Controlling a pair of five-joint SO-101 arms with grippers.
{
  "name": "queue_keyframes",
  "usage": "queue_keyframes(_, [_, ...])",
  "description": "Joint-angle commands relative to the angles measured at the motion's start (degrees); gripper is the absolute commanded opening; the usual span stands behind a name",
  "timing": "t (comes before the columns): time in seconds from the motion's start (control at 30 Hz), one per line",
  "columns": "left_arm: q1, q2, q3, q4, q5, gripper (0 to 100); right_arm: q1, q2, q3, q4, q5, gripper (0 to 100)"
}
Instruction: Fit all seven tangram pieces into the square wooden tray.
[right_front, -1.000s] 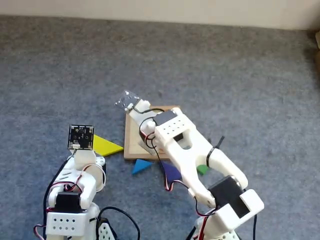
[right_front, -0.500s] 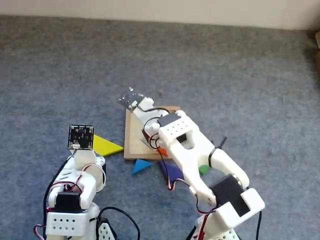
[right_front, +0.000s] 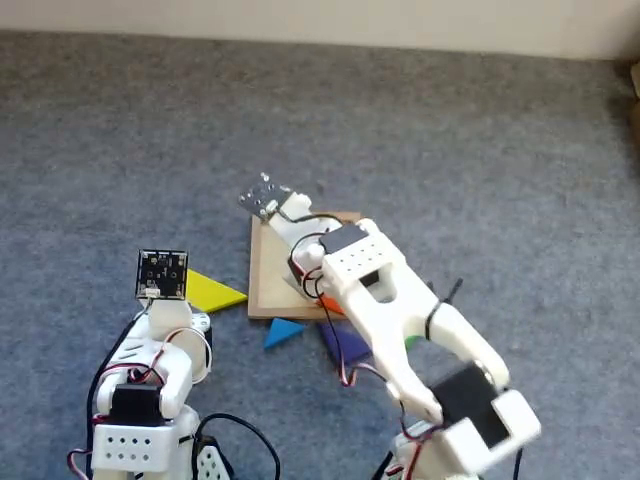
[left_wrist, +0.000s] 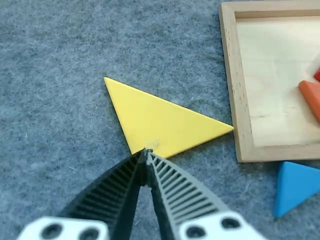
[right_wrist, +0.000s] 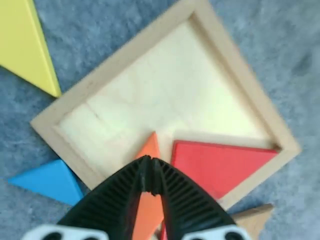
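2 pieces, red (right_wrist: 220, 167) and orange (right_wrist: 150, 146), occupy the tray (right_wrist: 243, 82); left tool (left_wrist: 146, 154) and right tool (right_wrist: 150, 167) seem closed.

Light's soft and even, seems to come from above, so the grey carpeted table (right_front: 500, 140) looks flat and evenly bright. Shadows are pretty faint, just a thin dark line under the yellow triangular piece (left_wrist: 160, 122) and along the inner wall of the square wooden tray (left_wrist: 229, 75).

Your left gripper (left_wrist: 145, 155) sat pinched shut, left arm (right_front: 150, 370) folded back; your right arm (right_front: 390, 300) reached forward, right gripper (right_wrist: 149, 167) closed too.
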Motion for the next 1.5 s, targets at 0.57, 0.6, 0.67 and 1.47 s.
queue_keyframes(0.57, [0.5,-1.4,1.3,0.1,-0.4,1,1.2,-5.9,9.6,9.9,0.3,0.5])
queue_keyframes(0.6, [0.5,-1.4,1.3,0.1,-0.4,1,1.5,-5.1,9.5,9.9,0.4,0.5])
queue_keyframes(0.67, [0.5,-1.4,1.3,0.1,-0.4,1,2.1,-3.5,8.0,10.1,0.4,0.5])
queue_keyframes(1.47, [0.5,-1.4,1.3,0.1,-0.4,1,4.5,-16.5,5.1,4.5,-5.1,0.5])
